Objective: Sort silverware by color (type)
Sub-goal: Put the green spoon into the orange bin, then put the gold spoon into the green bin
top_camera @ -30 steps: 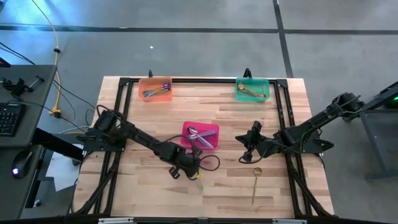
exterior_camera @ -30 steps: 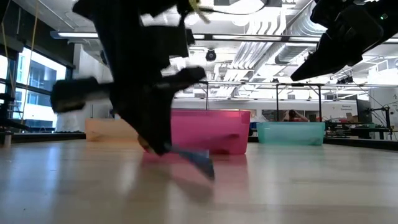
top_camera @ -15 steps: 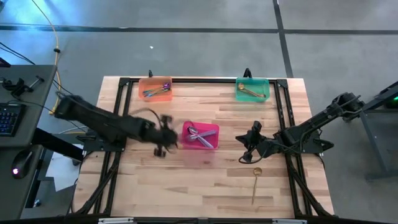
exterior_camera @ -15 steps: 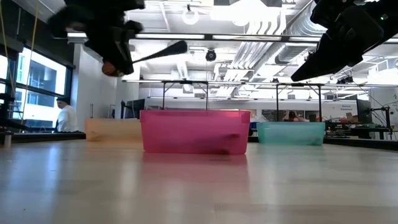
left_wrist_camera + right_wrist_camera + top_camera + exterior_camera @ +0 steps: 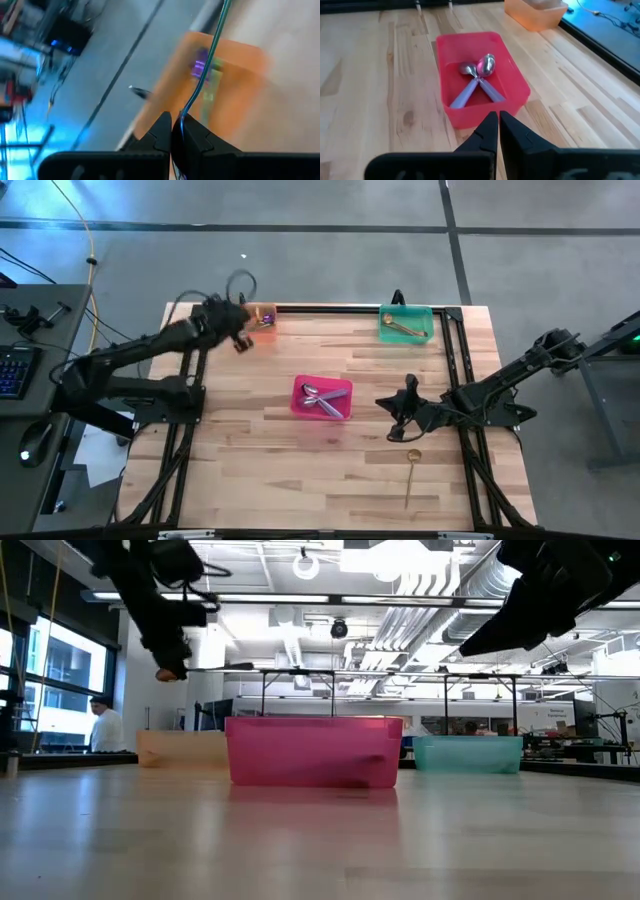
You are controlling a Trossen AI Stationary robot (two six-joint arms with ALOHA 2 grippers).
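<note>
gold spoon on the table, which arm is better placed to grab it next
Right. The right claw hangs just beyond the gold spoon, empty and shut. The left claw is far off over the orange bin, pinching a thin spoon.

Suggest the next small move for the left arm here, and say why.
Probably lower a little and open over the orange bin. The left pincer is shut on an iridescent spoon right above that bin, where similar purple-green spoons lie. The right pincer waits, shut, near the pink bin.
</note>
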